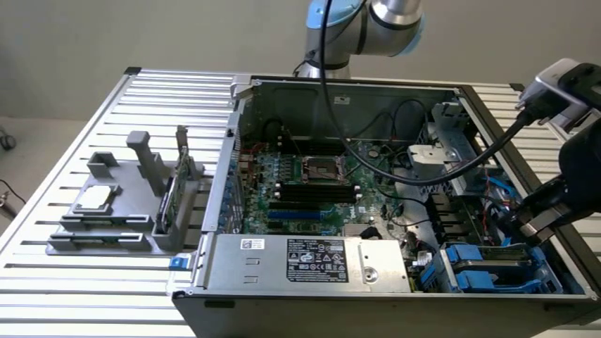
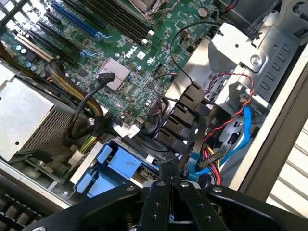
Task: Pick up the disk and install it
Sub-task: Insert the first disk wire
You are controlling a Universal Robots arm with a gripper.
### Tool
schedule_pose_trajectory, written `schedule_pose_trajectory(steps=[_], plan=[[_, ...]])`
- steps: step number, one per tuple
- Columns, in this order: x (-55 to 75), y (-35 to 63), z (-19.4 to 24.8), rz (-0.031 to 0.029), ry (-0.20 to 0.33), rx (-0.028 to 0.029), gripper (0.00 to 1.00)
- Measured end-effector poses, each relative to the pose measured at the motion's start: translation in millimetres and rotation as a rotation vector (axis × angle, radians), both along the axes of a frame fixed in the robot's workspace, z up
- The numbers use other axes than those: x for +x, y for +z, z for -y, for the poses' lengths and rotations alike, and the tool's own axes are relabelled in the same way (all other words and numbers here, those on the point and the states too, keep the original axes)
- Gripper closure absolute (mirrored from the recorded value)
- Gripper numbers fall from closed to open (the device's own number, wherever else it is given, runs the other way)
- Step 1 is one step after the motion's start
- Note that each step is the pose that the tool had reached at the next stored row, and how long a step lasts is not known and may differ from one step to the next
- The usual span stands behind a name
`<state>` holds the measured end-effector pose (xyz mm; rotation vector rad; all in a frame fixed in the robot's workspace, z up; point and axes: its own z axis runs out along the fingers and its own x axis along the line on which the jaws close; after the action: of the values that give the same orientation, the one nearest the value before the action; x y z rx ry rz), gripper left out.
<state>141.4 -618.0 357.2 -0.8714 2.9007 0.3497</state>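
The disk lies in the drive bay at the near corner of the open computer case, on the exterior view's right. Its bright blue side rails show around it. In the wrist view the blue rails sit just beyond my fingertips, with the disk's edge between them. My gripper hangs low over that bay, at the case's wall. My gripper is shut, fingers pressed together, and nothing shows between them.
The motherboard and a silver power supply take up the case floor. Black, blue and red cables crowd the space beside the bay. On the exterior view's left a grey fixture on the slatted table holds a small flat silver processor.
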Motion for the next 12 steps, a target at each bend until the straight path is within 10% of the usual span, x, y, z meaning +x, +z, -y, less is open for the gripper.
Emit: schedule_pose_trajectory(steps=[12], plan=[[0.0,0.1,0.0,-0.0207,-0.142,0.0019,0.89]])
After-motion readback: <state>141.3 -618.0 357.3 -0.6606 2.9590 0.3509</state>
